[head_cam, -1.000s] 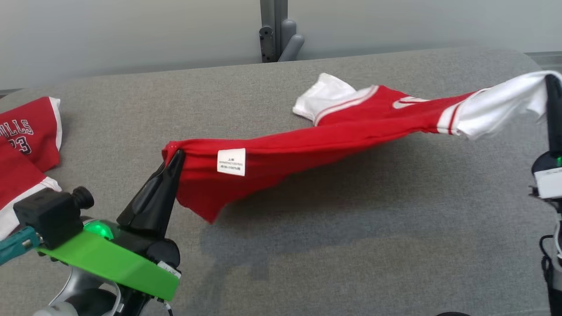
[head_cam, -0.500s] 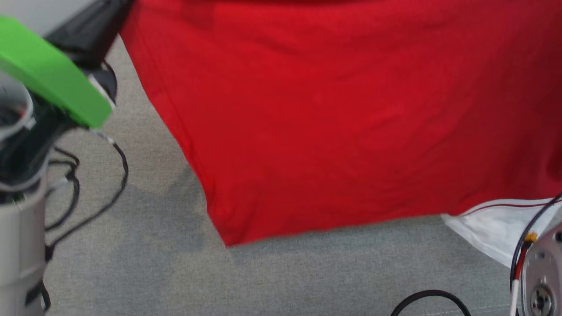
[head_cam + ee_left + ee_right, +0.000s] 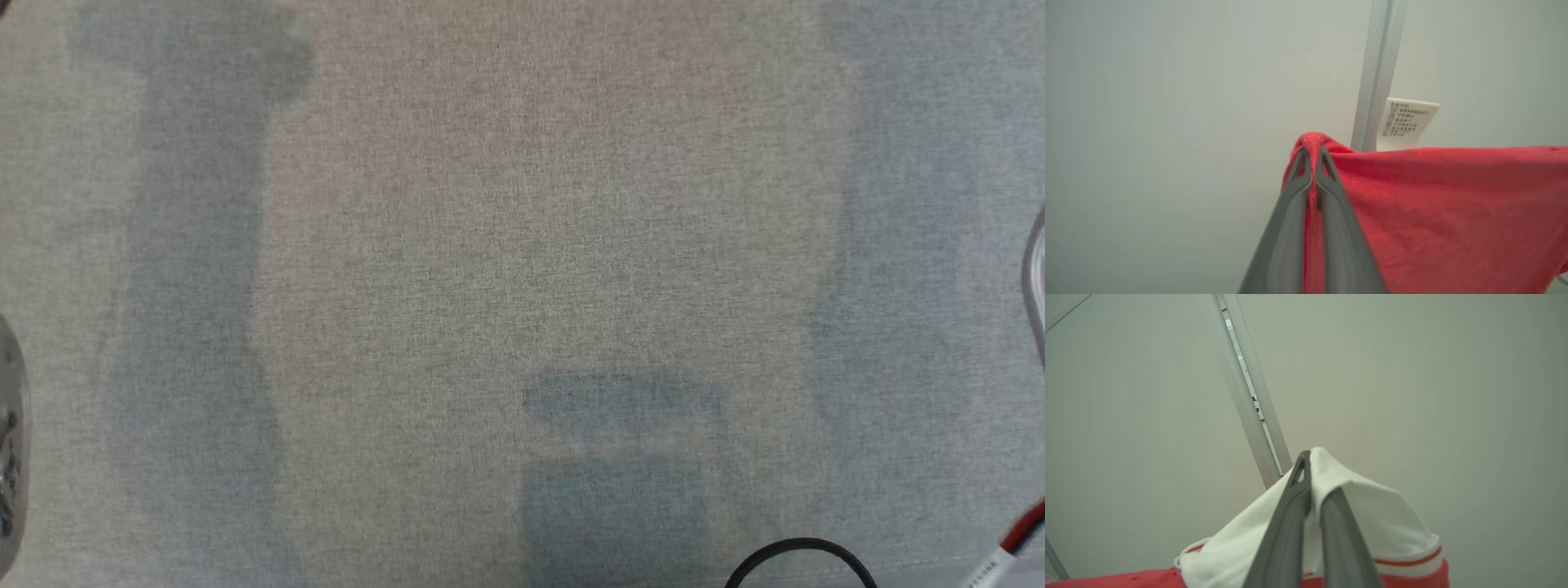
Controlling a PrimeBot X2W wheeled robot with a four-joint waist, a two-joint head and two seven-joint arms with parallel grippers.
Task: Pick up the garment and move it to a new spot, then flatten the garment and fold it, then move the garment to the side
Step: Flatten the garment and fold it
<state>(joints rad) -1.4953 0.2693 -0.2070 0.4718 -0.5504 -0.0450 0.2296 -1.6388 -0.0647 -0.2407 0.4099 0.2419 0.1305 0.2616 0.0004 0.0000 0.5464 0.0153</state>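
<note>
Two grippers hold the garment up before a pale wall, each clamped on cloth: the left gripper pinches a red corner near the white care label, the right gripper pinches the white sleeve with its red stripe.
</note>
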